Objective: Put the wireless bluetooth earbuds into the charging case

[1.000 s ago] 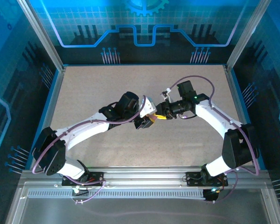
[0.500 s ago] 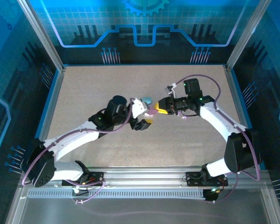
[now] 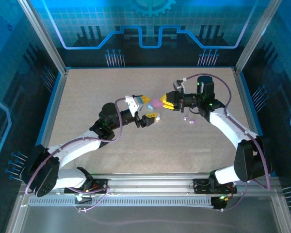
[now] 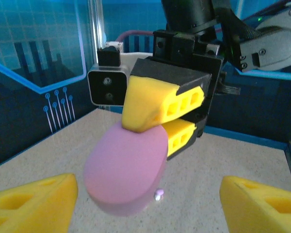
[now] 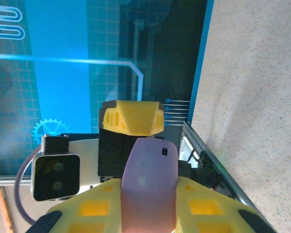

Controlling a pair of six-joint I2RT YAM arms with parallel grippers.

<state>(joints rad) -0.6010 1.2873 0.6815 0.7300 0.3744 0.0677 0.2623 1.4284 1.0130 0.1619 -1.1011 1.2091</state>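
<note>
Our right claw [image 3: 166, 102] is clamped on one end of the purple case [image 3: 157, 103], holding it off the table [image 3: 111, 87]. Our left claw [image 3: 148, 108] is spread wide, with the case's free end just ahead of its gap. We judge the step to be a handover or lid opening. We should hold the right grip firm and square the left fingers over the flat faces before closing. The case looks shut, so we cannot see inside. Two buds [image 3: 185, 118] lie on the table below the right claw, just behind its fingers.
</note>
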